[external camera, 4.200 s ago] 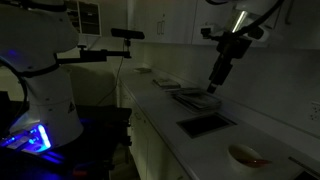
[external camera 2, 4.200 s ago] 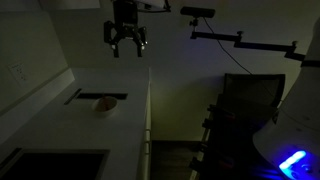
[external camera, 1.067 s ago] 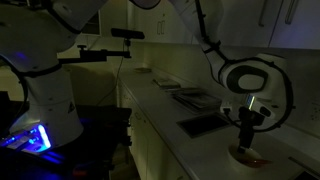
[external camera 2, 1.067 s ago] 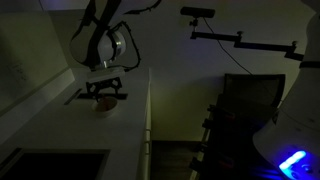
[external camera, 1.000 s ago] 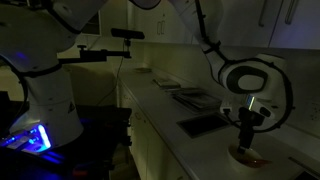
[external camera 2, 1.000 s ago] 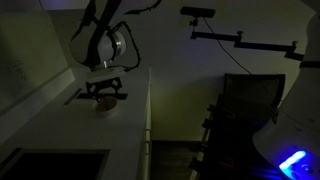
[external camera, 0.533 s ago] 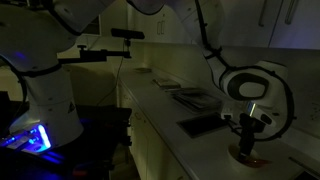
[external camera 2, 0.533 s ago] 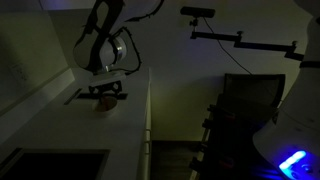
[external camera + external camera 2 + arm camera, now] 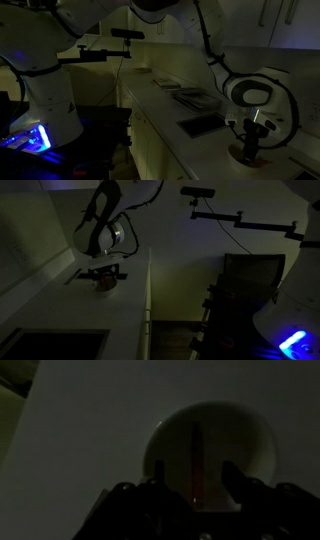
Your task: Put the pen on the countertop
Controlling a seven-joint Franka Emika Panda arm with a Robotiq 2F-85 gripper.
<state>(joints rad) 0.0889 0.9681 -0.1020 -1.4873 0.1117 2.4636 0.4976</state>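
The scene is very dark. In the wrist view the pen [image 9: 196, 455], a thin reddish stick, lies inside the small pale bowl [image 9: 255, 445] on the countertop [image 9: 90, 450]. My gripper [image 9: 192, 480] is open, its two dark fingers straddling the pen's near end, low over the bowl. In an exterior view the gripper [image 9: 247, 150] hangs right above the bowl [image 9: 250, 157]. In an exterior view the gripper [image 9: 104, 276] covers part of the bowl [image 9: 104, 285]. The pen is discernible in one exterior view.
Dark flat trays [image 9: 195, 97] lie further along the countertop [image 9: 180, 140], and a dark rectangular sink [image 9: 205, 125] lies near the bowl. A wall runs behind the counter. A camera on a boom arm [image 9: 205, 194] stands beside the counter.
My gripper has lowered from well above the counter down to the bowl, dropping a little more in the last second. The pen still lies in the bowl.
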